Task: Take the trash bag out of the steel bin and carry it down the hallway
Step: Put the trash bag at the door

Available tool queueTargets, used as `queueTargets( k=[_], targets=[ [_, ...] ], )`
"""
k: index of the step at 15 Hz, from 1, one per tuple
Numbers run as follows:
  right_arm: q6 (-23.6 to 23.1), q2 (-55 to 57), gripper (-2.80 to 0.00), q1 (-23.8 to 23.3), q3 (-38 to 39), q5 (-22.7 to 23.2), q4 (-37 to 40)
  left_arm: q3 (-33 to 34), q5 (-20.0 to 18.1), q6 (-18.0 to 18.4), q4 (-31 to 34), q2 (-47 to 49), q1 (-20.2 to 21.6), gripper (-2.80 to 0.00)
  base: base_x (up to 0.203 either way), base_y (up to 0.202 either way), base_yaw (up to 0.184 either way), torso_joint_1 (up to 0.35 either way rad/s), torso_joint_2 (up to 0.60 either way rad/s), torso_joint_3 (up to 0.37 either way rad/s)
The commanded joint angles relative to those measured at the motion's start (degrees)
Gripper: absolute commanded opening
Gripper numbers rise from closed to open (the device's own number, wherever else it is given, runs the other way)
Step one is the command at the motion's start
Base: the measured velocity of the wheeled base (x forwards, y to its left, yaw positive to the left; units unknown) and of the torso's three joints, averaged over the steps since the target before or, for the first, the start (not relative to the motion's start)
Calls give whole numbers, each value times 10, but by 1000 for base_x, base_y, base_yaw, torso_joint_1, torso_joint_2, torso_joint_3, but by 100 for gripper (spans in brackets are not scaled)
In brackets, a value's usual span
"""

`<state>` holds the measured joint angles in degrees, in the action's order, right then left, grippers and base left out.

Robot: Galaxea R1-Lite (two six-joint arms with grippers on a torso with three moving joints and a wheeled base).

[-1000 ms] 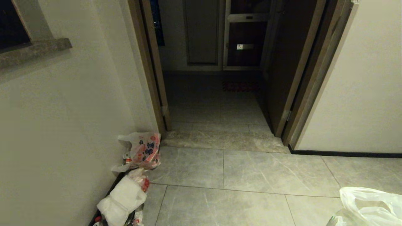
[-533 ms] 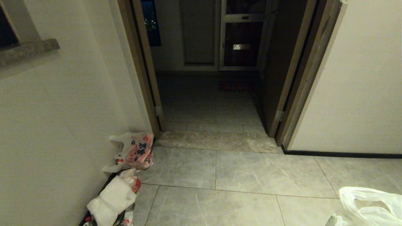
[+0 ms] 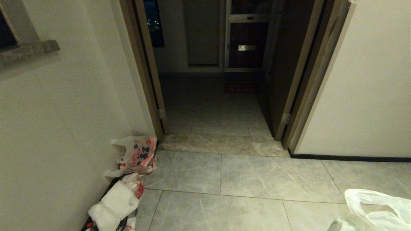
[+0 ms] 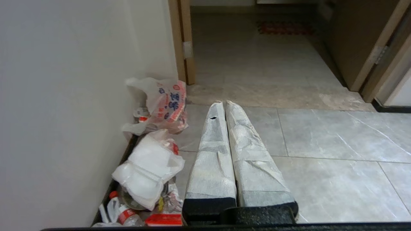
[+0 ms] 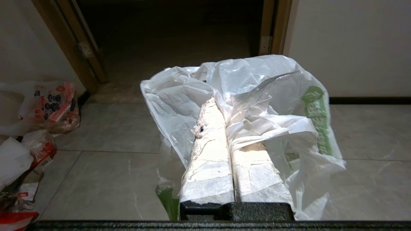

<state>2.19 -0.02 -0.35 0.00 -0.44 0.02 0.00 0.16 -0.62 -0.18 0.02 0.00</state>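
The trash bag [image 5: 266, 93], thin translucent white plastic with green print showing through, hangs from my right gripper [image 5: 218, 104], which is shut on its bunched plastic. In the head view the trash bag [image 3: 375, 208] shows at the lower right corner, above the grey floor tiles. My left gripper [image 4: 224, 103] is shut with nothing between its white-wrapped fingers, held out over the floor. The steel bin is out of view. The hallway [image 3: 244, 179] has grey marble-look tiles and cream walls.
A pile of rubbish lies along the left wall: a printed red-and-white bag [image 3: 138, 154] and a white foam container [image 3: 112, 205]. Ahead, an open brown-framed doorway [image 3: 215, 106] leads into a dark room with a red mat [image 3: 242, 87]. A cream wall with dark skirting [image 3: 350, 158] stands to the right.
The whole head view shifted: doorway and rubbish pile slid left between the earliest frame and now, so the camera moved. The trash bag stays at the lower right.
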Motion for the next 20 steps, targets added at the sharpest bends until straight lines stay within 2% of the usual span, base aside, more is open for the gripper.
queueTargets(
  k=[1,20],
  targets=[
    [0,0,-280,0,0,0,0,0,0,0,0,1,0,-280,0,0,0,0,0,0],
    [0,0,-280,0,0,0,0,0,0,0,0,1,0,-280,2,-10,171,2,2,3]
  ],
)
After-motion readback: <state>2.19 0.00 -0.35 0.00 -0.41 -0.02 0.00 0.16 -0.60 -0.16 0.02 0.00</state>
